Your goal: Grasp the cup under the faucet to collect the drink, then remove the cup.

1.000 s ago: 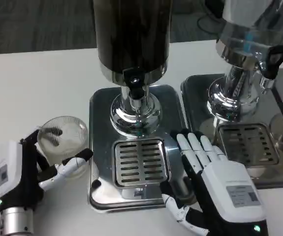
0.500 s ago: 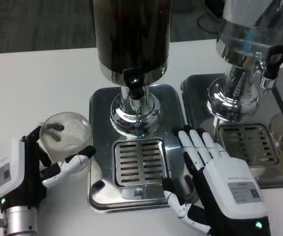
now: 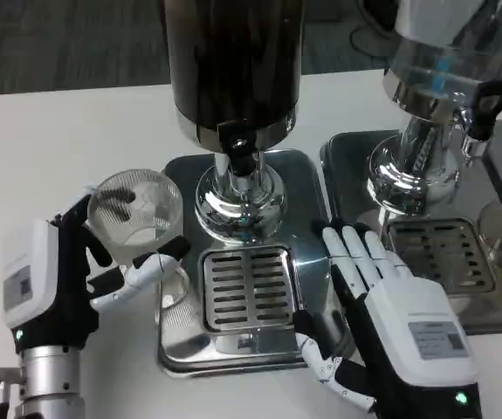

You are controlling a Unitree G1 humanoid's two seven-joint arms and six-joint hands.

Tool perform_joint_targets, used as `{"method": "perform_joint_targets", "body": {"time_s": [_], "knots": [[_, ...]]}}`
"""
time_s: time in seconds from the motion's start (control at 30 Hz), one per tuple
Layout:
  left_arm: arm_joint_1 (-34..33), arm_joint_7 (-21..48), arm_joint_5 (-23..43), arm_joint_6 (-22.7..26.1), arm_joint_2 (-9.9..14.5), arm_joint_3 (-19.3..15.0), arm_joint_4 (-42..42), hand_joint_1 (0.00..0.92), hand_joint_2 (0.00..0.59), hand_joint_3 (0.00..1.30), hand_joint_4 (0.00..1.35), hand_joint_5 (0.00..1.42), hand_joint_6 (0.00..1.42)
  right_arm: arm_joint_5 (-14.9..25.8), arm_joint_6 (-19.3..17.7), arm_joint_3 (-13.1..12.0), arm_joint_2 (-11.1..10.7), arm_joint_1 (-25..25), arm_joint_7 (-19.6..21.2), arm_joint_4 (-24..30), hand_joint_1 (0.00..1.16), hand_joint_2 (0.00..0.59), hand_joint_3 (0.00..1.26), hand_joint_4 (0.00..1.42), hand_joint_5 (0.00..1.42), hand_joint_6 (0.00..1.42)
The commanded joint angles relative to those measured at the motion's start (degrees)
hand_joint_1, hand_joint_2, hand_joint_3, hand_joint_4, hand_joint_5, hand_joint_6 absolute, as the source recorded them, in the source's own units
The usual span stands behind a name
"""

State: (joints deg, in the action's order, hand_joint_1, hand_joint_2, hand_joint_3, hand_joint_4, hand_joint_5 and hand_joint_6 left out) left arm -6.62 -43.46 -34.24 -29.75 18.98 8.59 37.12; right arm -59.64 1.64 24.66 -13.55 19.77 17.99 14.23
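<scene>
Compared with a second ago, the left hand (image 3: 54,288) is carrying the cup (image 3: 135,214) up and rightward, toward the dark dispenser (image 3: 233,65) at top centre. In the head view, its fingers (image 3: 159,260) are wrapping around the clear cup at left centre, which is overlapping the left edge of the steel drip tray (image 3: 316,231), left of the faucet (image 3: 238,150). At lower right, the right hand (image 3: 390,314) is hovering above the tray beside the grate (image 3: 248,290), fingers (image 3: 348,249) extended and holding nothing.

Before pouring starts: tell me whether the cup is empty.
Empty: the clear cup, held by the left robot hand, shows no liquid inside.
</scene>
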Motion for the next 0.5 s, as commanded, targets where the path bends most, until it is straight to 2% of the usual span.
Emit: {"method": "perform_joint_targets", "body": {"time_s": [0.03, 0.33, 0.5], "knots": [[-0.01, 1.11, -0.97, -2.09, -0.37, 2.30, -1.25, 0.489, 0.058, 0.70, 0.83, 1.03, 1.22, -0.71, 0.87, -0.04, 0.50, -0.58, 1.26, -1.03, 0.40, 0.434, 0.02, 0.00, 0.00, 0.01], [-3.81, 3.24, -1.64, -4.42, -0.24, 5.75, 5.19, 0.488, 0.052, 0.70, 0.83, 1.03, 1.20, -2.53, 3.37, 2.17, 3.42, -0.40, 2.32, -2.62, 0.41, 0.434, 0.02, 0.00, 0.00, 0.01], [-6.66, 3.61, -2.42, -4.88, -0.67, 7.64, 8.74, 0.486, 0.050, 0.70, 0.83, 1.03, 1.20, -2.69, 3.98, 2.83, 4.00, -0.30, 3.32, -2.64, 0.41, 0.434, 0.02, 0.00, 0.00, 0.01]]}}
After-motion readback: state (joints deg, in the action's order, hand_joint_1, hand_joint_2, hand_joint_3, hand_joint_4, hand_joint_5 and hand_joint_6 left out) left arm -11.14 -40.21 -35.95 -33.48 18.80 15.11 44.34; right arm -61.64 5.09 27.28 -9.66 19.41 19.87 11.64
